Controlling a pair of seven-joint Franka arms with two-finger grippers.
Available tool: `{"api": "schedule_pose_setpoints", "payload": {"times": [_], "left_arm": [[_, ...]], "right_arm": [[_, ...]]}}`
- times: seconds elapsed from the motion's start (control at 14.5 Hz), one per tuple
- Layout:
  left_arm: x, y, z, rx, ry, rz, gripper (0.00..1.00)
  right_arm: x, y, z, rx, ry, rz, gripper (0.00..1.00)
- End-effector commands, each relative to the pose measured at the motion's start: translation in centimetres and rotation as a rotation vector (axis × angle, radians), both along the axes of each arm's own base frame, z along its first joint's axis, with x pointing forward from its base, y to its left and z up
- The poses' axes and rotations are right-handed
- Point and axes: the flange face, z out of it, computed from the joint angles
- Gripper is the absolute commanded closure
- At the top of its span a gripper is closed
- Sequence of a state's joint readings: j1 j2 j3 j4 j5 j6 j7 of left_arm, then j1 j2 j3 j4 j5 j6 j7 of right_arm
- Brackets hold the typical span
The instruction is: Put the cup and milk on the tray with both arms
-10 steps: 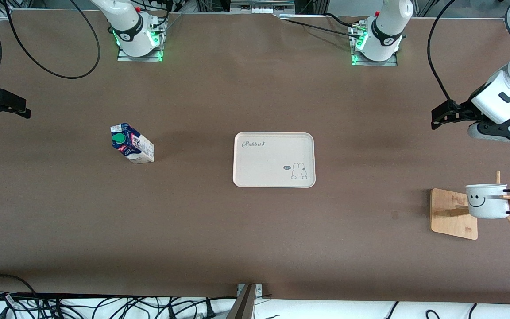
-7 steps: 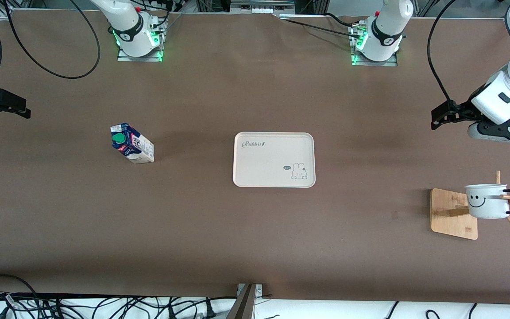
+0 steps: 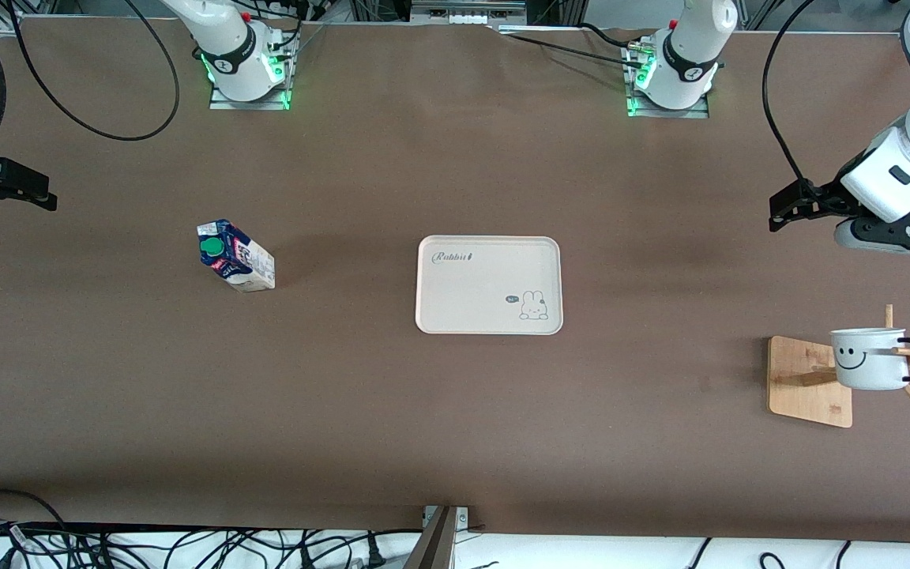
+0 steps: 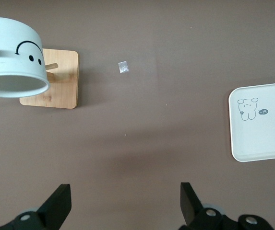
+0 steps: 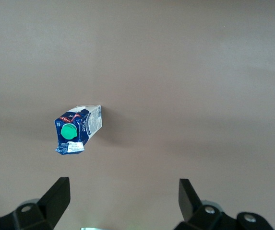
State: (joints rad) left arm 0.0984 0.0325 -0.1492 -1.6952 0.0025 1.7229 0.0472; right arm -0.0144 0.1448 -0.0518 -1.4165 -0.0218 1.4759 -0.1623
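Hovering wide open over bare table: left end effector (image 3: 779, 212), right end effector (image 3: 40, 197).

Both arms are built of glossy white rounded shells with dark grey bands at the joints. Each base sits on a silver metal plate lit by green lamps, with a small red button near the top of the base. Black cables loop from the bases across the surface. The left end effector (image 3: 779, 212) is black, bolted to a white wrist with a grey camera housing. The right end effector (image 3: 38, 197) is black too, with round silver screws near its fingers (image 5: 55, 196).
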Motion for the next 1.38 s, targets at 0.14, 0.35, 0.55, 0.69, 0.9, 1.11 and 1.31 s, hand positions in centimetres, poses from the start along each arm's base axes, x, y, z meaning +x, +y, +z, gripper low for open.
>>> {"api": "schedule_pose_setpoints", "payload": {"times": [0.14,0.35,0.55,0.69,0.9,1.11,1.31], "left_arm": [[0.4,-0.2,0.6,-0.006,0.000,-0.009,0.00],[0.4,-0.2,0.6,-0.006,-0.002,-0.009,0.00],[0.4,-0.1,0.5,-0.007,0.000,-0.007,0.00],[0.4,-0.1,0.5,-0.007,0.000,-0.007,0.00],[0.4,-0.1,0.5,-0.007,0.000,-0.007,0.00],[0.4,0.0,0.5,-0.006,0.000,-0.006,0.00],[0.4,0.0,0.3,-0.006,0.005,-0.006,0.00]], "right_arm": [[-0.2,-0.2,-1.3,0.021,0.060,0.004,0.00],[0.6,-0.1,-3.9,0.030,0.119,0.050,0.00],[2.5,0.7,-8.0,0.039,0.164,0.080,0.00],[4.0,1.6,-10.1,0.120,0.136,0.072,0.00],[5.7,2.7,-14.3,0.191,0.157,0.047,0.00],[6.9,4.3,-17.3,0.187,0.160,0.064,0.00],[7.2,4.9,-19.6,0.190,0.172,0.066,0.00]]}}
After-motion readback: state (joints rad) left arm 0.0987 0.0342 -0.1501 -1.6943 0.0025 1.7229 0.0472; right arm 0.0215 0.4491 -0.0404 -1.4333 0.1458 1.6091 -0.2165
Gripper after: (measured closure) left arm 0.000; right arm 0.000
